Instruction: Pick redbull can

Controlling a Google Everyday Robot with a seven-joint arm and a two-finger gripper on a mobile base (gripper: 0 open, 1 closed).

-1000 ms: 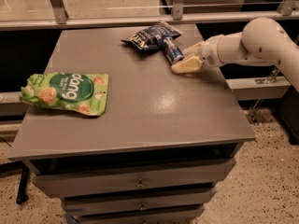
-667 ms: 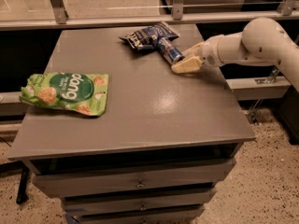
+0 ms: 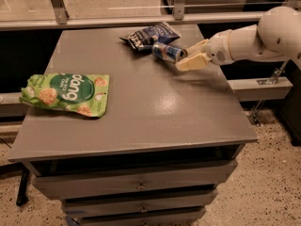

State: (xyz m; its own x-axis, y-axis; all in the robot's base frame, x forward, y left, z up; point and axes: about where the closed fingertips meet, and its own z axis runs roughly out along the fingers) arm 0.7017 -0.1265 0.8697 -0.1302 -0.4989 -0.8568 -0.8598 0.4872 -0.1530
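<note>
The redbull can [image 3: 167, 52] is held on its side just above the back of the grey table [image 3: 155, 107], blue and silver, with its shiny end facing right. My gripper [image 3: 185, 59] comes in from the right on a white arm [image 3: 249, 39]. It is closed, with cream fingers [image 3: 193, 62] just at the can's right end. They hold the can. The can's left end rests against a crinkled dark blue snack bag [image 3: 148, 35].
A green snack pouch [image 3: 66, 94] lies flat at the table's left edge. Drawers [image 3: 141, 185] sit under the tabletop. A rail and glass panel [image 3: 117, 8] run behind the table. A low shelf [image 3: 258, 86] stands to the right under my arm.
The can has turned to lie more level and shifted slightly left. My gripper's fingers have closed and now sit at the can's right end.
</note>
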